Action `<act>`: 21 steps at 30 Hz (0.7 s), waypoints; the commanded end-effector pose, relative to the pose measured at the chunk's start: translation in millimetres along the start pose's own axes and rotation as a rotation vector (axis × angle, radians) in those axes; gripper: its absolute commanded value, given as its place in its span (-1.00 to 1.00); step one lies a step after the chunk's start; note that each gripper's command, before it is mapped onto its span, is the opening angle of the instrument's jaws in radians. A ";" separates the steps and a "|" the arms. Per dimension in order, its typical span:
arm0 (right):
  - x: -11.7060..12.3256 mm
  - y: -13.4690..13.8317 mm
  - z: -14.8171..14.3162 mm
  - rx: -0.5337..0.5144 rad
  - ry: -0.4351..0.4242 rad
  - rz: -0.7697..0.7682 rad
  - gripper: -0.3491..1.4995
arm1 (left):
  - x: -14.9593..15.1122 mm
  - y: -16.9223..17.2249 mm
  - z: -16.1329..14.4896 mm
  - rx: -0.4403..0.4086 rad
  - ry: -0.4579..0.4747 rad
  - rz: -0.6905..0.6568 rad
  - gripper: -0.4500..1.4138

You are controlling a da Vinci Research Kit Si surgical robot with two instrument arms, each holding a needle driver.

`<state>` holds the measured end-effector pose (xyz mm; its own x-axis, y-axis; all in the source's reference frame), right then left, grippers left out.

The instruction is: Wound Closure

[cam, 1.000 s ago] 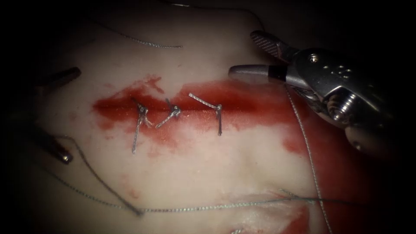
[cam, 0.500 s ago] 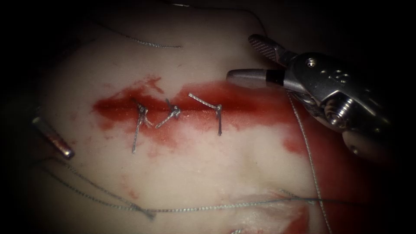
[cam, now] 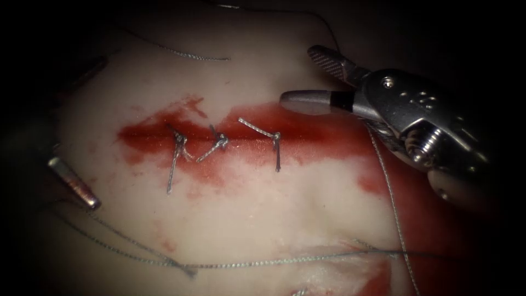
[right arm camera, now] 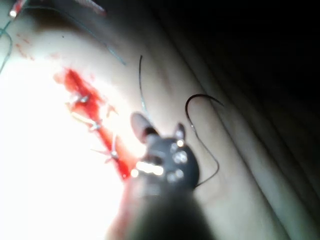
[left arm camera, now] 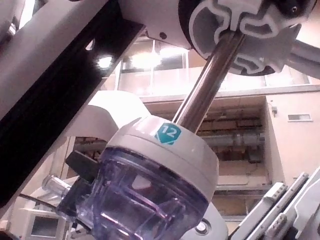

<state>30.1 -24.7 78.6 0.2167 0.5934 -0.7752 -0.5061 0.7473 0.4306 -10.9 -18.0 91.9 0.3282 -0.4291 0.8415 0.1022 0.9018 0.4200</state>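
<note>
Steel right tool (cam: 309,77) open, empty, needle (right arm camera: 200,102) loose.

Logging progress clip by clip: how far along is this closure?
Done: three knotted stitches cross the cut. In hand: nothing; the right tool is open over the cut's unstitched right end, and the needle lies free on the tissue. The left tool is at the left. Left: that right end.

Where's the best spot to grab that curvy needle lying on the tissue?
Probably the middle of its arch, from above, jaws across the wire. The needle lies loose on the tissue, not in it; its thread trails from one end, the point is the other. The right tool, open and empty, is nearest.
</note>
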 end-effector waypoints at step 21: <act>0.8 0.2 1.0 0.003 0.004 -0.002 0.89 | -1.9 0.9 0.4 0.012 -0.009 -0.014 0.98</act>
<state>30.2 -24.8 78.5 0.2179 0.5940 -0.7744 -0.5031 0.7483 0.4324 -11.2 -17.6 91.1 0.3217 -0.4468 0.8348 0.0939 0.8923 0.4415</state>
